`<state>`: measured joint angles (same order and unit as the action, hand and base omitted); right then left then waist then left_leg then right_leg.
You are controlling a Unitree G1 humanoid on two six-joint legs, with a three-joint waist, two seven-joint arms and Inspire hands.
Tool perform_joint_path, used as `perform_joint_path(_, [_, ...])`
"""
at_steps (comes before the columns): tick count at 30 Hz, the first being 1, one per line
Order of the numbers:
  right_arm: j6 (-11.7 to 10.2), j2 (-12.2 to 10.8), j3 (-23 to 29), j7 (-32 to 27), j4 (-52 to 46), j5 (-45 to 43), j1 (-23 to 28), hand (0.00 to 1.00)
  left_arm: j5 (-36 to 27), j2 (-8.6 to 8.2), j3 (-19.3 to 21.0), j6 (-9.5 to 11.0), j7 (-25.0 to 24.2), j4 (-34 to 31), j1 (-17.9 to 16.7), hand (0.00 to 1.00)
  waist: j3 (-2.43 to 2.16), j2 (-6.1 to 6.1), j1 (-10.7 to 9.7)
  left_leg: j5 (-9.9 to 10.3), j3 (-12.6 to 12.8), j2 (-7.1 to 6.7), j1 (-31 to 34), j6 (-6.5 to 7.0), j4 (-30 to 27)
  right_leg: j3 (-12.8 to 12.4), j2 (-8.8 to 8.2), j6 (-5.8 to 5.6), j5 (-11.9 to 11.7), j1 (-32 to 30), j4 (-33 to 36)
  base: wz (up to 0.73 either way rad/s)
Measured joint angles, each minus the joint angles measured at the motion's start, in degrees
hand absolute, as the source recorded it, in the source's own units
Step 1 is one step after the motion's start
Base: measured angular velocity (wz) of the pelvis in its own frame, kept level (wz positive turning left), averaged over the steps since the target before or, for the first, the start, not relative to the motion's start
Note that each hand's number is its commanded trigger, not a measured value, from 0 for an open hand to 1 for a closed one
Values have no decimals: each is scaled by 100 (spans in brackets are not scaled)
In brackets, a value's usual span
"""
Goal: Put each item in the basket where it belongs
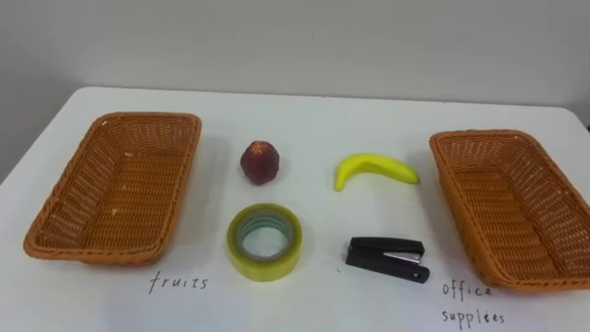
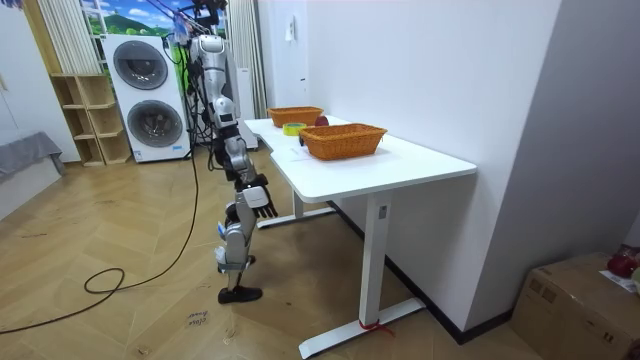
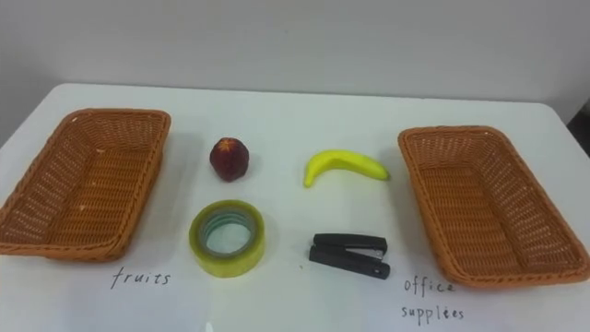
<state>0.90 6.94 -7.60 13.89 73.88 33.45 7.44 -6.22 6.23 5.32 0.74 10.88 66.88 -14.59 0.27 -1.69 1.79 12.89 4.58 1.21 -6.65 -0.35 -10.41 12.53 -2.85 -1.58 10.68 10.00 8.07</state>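
**Opening state of the sorting task.** The right hand (image 2: 257,197), told from the left by the body in the room view, is seen hanging low at the robot's side. It is below the edge of the table (image 1: 304,120) and apart from everything on it. It is open. Nothing is judged to be held, since all four loose items are counted on the table. The robot is shown standing at the table's near side.

Nearest the robot lie the tape roll (image 1: 265,242), left of centre, and the black stapler (image 1: 387,258), right of centre. Farther off lie a dark red fruit (image 1: 261,161) beyond the tape roll and the banana (image 1: 375,169) beyond the stapler. The left basket (image 1: 115,184) is marked for fruit by a handwritten label (image 1: 179,282) on the table. The right basket (image 1: 516,203) is marked for office supplies by a second label (image 1: 472,302). Both baskets are empty.

No item is judged sorted yet; the step in hand is the first reach. The next move calls for a hand to be raised over the table and closed on one item. Both fruits are owed to the left basket, and the tape roll and stapler to the right. The banana and the tape roll must each be carried across the centre.

The kind of the dark red fruit (peach or apple) is not made out. The right basket's near right corner is cut off by the frame in the left eye view.
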Motion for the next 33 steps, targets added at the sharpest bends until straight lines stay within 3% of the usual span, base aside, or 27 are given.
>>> perform_joint_path(10, [-13, -2, 6, -223, -23, 124, 20, 0, 235, 5, 27, -8, 144, -50, 34, 0, 35, 10, 12, 0, 12, 0, 2, 0, 4, -67, 5, 0, 0, -11, -7, 0])
perform_joint_path(17, [48, -27, 444, -469, 68, 369, 99, 0, 409, 5, 26, -47, 145, -48, 61, 0, 30, 23, -34, 0, 59, 4, -41, 0, 33, -82, 7, 0, 0, -6, -6, -2])
perform_joint_path(24, [116, -46, 628, -521, 170, 507, 100, 0, 410, 5, 45, -211, 136, -43, 80, 0, 20, 22, -103, 0, 132, 10, -106, 1, 76, -142, 9, 0, 0, -18, 14, -6])
perform_joint_path(33, [170, -53, 908, -717, 171, 706, 203, 0, 407, 6, 133, -278, 150, -38, 107, 0, -12, -1, -187, 0, 172, 19, -122, 1, 69, -175, 9, 0, 0, -82, 71, -1])
